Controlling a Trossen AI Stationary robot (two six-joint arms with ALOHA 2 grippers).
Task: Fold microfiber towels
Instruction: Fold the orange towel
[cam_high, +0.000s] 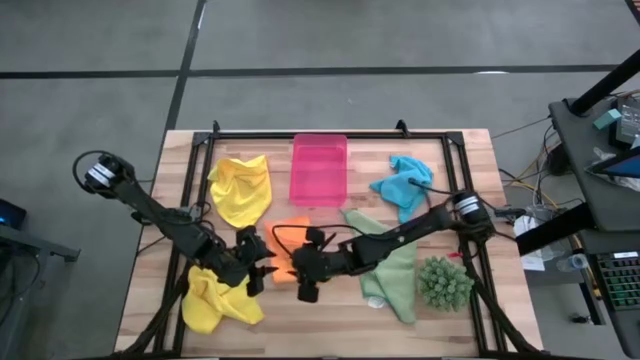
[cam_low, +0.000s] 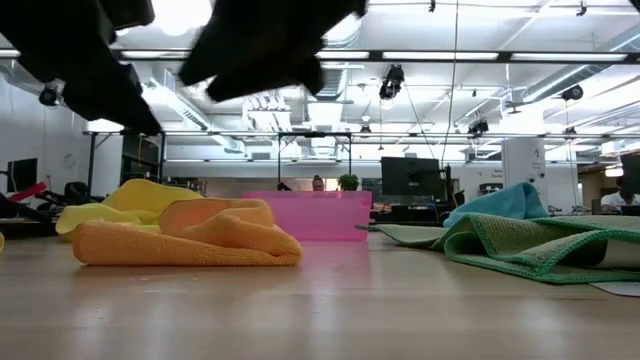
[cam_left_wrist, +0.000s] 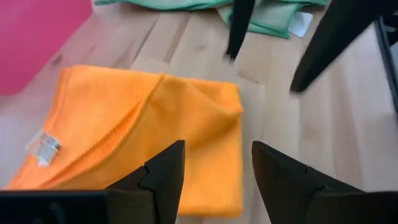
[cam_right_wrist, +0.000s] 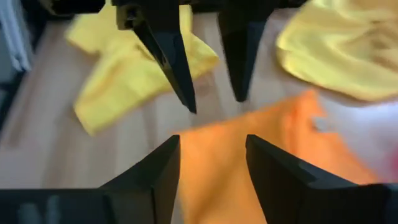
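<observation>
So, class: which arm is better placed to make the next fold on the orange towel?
Probably the left. The left hand hangs open right over the orange towel's folded edge. The right hand, also open, sits at its opposite side, so the call is close.

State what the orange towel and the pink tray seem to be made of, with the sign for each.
Orange towel: soft, matte fabric, probably microfiber; it folds limply and carries a sewn white label. Pink tray: likely rigid plastic, smooth and slightly translucent, with straight walls that hold their shape.

Five towels – two yellow (cam_high: 241, 189) (cam_high: 212, 300), one orange (cam_high: 289, 257), one green (cam_high: 393, 270), one blue (cam_high: 404, 182) – one pink tray (cam_high: 319, 169), one plant (cam_high: 443, 282).
</observation>
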